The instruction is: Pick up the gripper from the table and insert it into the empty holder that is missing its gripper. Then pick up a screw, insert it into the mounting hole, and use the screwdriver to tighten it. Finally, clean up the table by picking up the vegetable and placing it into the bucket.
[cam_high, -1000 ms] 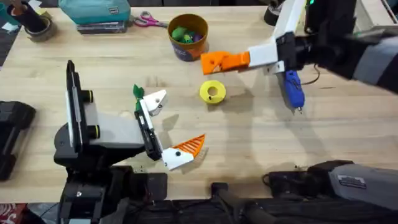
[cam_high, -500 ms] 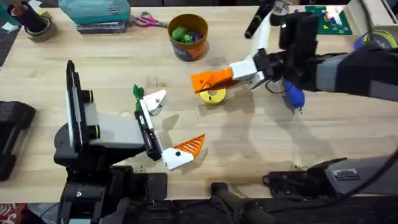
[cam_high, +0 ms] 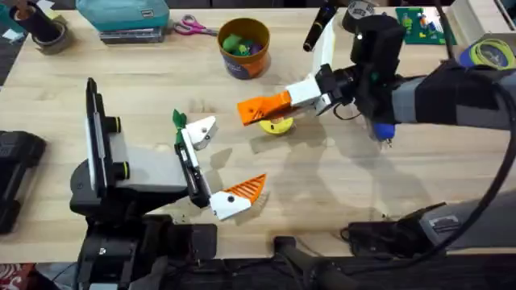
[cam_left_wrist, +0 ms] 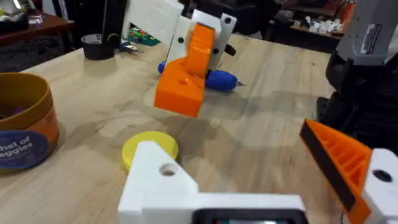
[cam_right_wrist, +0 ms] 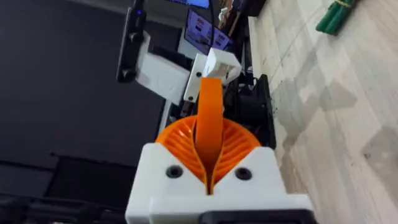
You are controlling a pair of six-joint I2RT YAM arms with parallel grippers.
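Your left claw [cam_high: 211, 165] rests low on the desk [cam_high: 322, 185] near you, spread wide, one finger carrying an orange pad and the other a bare white holder [cam_high: 201, 129] with a green vegetable [cam_high: 178, 119] just beside it. Farther out, your right claw [cam_high: 258, 108] hangs above the yellow disc [cam_high: 276, 125], closed on the gripper [cam_right_wrist: 209, 121], which sticks out between its pads. The screwdriver [cam_high: 382, 129] lies under that arm, and the bucket [cam_high: 243, 47] stands beyond.
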